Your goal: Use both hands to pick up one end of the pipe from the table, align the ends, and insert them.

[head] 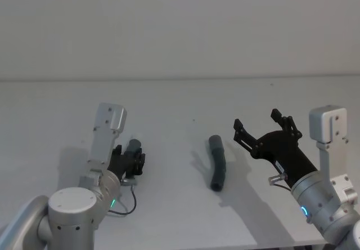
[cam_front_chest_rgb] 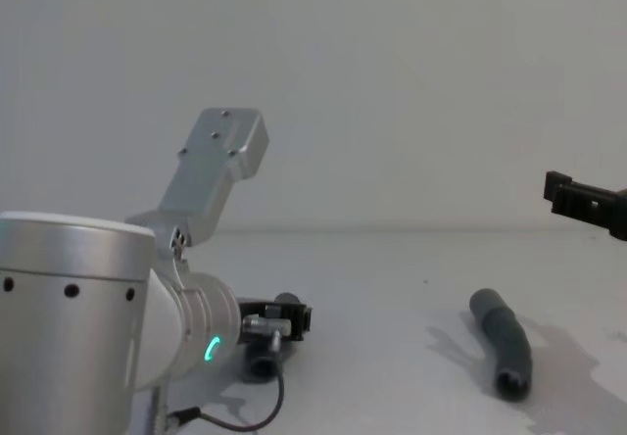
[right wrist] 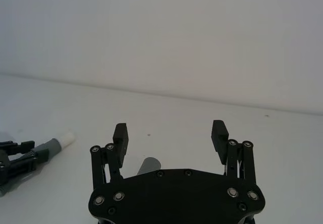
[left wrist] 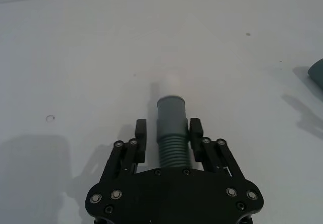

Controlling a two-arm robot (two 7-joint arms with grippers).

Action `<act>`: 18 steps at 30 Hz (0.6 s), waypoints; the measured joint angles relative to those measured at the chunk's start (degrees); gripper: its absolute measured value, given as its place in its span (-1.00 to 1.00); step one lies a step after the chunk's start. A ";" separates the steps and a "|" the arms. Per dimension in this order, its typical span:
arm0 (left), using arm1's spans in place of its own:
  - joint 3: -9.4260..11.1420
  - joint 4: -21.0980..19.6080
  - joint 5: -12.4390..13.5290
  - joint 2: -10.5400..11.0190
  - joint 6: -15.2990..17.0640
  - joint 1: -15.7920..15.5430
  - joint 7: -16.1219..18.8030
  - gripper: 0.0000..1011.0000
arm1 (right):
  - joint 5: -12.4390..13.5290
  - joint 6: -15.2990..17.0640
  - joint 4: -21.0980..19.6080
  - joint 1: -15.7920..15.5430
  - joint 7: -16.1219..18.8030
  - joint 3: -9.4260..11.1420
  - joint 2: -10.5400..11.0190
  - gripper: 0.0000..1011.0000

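My left gripper (head: 133, 156) is closing around one pipe piece (left wrist: 171, 151), low over the table (head: 169, 101) at the left. Its fingers (left wrist: 141, 139) stand either side of the pipe, not yet pressing it. The white tip (left wrist: 172, 82) sticks out in front. The other pipe piece (head: 217, 163), dark grey and slightly curved, lies free on the table in the middle. Just to its right, my right gripper (head: 256, 121) hovers open and empty, raised above it. In the right wrist view the right gripper (right wrist: 170, 133) has its jaws wide apart, and an end of the lying piece (right wrist: 147, 165) shows below them.
The white table runs back to a plain wall. A thin black cable (head: 126, 205) loops beside the left arm's wrist. The chest view shows the lying pipe piece (cam_front_chest_rgb: 505, 349) from the side, with bare table around it.
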 joint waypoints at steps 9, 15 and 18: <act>-0.63 0.18 -0.04 -0.87 0.64 0.48 0.30 -0.35 | -0.01 0.00 0.00 0.00 0.00 0.00 0.00 0.98; -0.87 0.19 0.00 -1.25 0.96 0.72 0.45 -0.35 | 0.00 0.00 0.00 0.00 0.00 0.00 0.00 0.98; -0.94 0.24 0.08 -1.41 1.01 0.84 0.46 -0.35 | 0.00 0.00 0.00 0.00 0.00 0.00 0.00 0.98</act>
